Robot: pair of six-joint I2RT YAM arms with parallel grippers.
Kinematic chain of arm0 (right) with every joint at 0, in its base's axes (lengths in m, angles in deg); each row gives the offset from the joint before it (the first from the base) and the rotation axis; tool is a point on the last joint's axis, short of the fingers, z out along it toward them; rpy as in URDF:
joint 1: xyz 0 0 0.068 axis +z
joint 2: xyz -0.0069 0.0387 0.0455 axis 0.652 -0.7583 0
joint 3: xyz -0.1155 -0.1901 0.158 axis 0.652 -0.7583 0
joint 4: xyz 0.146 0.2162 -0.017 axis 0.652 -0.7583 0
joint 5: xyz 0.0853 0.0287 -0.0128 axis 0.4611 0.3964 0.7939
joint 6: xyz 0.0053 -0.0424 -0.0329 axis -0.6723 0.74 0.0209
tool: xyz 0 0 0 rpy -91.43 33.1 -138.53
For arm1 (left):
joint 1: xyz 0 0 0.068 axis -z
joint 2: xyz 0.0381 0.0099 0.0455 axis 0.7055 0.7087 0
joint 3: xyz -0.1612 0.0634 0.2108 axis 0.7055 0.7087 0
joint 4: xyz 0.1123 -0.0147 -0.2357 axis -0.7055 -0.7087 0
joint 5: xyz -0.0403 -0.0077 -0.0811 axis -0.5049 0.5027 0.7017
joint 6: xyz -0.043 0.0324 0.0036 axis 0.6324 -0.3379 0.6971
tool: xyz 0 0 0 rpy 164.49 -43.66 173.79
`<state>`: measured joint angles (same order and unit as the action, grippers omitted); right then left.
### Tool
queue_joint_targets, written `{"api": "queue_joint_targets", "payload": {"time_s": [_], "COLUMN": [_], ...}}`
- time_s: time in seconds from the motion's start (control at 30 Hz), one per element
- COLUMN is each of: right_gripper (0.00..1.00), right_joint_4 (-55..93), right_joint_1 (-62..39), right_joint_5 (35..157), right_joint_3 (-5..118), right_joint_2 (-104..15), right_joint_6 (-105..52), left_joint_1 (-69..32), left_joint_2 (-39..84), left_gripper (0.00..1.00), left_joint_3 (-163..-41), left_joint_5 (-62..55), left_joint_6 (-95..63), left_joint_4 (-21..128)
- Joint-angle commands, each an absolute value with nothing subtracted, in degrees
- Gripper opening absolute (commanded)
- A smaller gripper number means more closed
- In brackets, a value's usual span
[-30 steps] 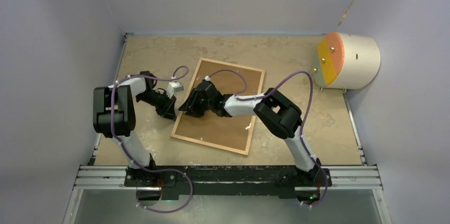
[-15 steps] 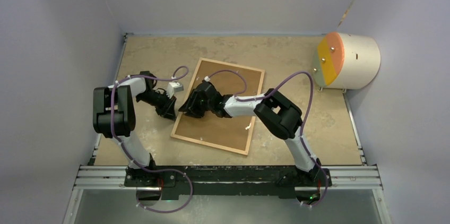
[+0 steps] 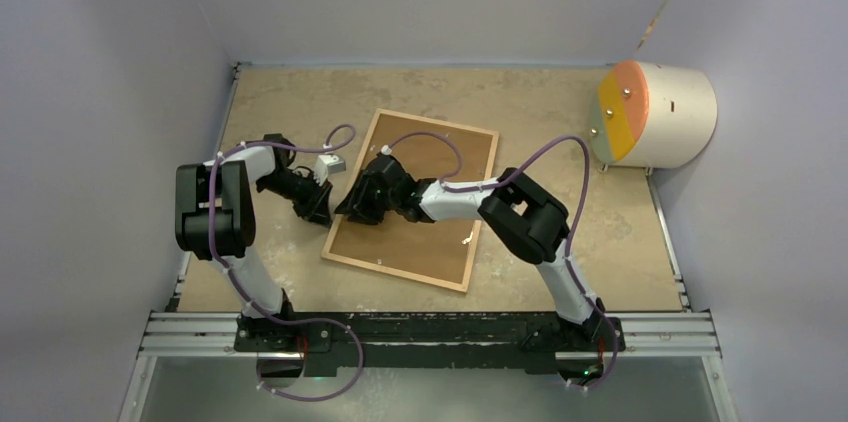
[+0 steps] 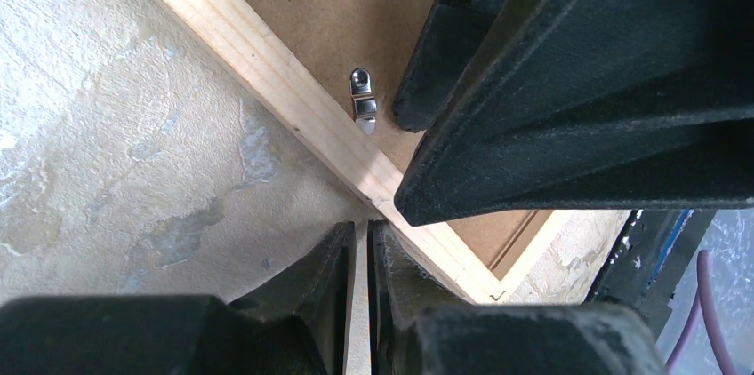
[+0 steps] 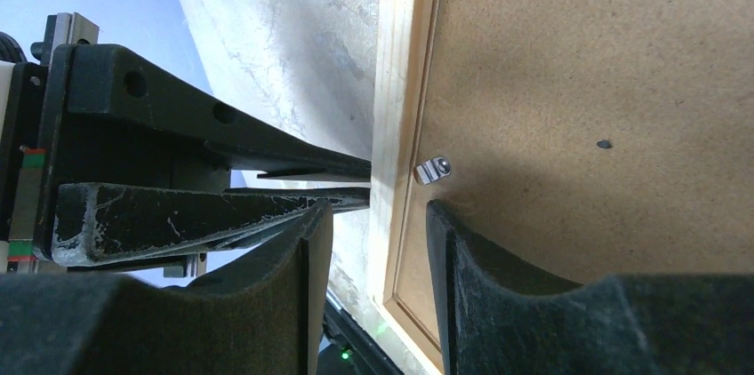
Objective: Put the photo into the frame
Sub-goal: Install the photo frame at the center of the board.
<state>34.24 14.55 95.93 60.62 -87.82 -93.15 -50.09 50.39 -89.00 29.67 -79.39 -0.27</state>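
The frame (image 3: 401, 273) lies face down mid-table, with the brown backing board (image 3: 432, 227) in it. The photo does not show in any view. My left gripper (image 3: 322, 208) is shut, its tips against the outside of the frame's left strip (image 4: 267, 68); it is low in the left wrist view (image 4: 362, 226). My right gripper (image 3: 351, 210) is open and straddles that same strip (image 5: 396, 55), one finger outside and one over the board (image 5: 578, 82). A small metal tab (image 5: 433, 170) sits on the board just past the right gripper (image 5: 378, 207).
A white cylinder with an orange and yellow face (image 3: 655, 114) stands at the back right. Grey walls close in the table on three sides. A metal rail (image 3: 430, 327) runs along the near edge by the arm bases.
My right gripper has shifted slightly left, toward the frame's left strip. The left arm and the frame have not visibly moved.
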Motion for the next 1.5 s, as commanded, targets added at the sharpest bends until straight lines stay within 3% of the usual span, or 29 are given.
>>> {"api": "queue_joint_targets", "payload": {"time_s": [0.0, 1.03, 1.27, 1.47], "right_gripper": [0.46, 0.39, 0.23, 0.22], "right_joint_4": [29.8, 32.5, 34.6, 34.6], "right_joint_1": [15.0, 13.6, 13.5, 13.6], "right_joint_5": [93.0, 83.7, 85.4, 87.3], "right_joint_3": [61.8, 64.2, 65.1, 66.1], "right_joint_2": [-89.2, -91.6, -92.6, -92.9], "right_joint_6": [-91.4, -86.1, -86.1, -86.1], "left_joint_1": [-49.6, -49.6, -48.8, -48.4], "left_joint_2": [48.9, 48.7, 48.6, 48.4], "left_gripper": [0.14, 0.14, 0.14, 0.14], "left_joint_3": [-88.5, -87.7, -86.8, -86.3], "left_joint_5": [30.7, 30.9, 31.9, 31.8], "left_joint_6": [-80.7, -81.7, -82.1, -82.5], "left_joint_4": [-0.8, -0.9, -0.7, -0.6]}}
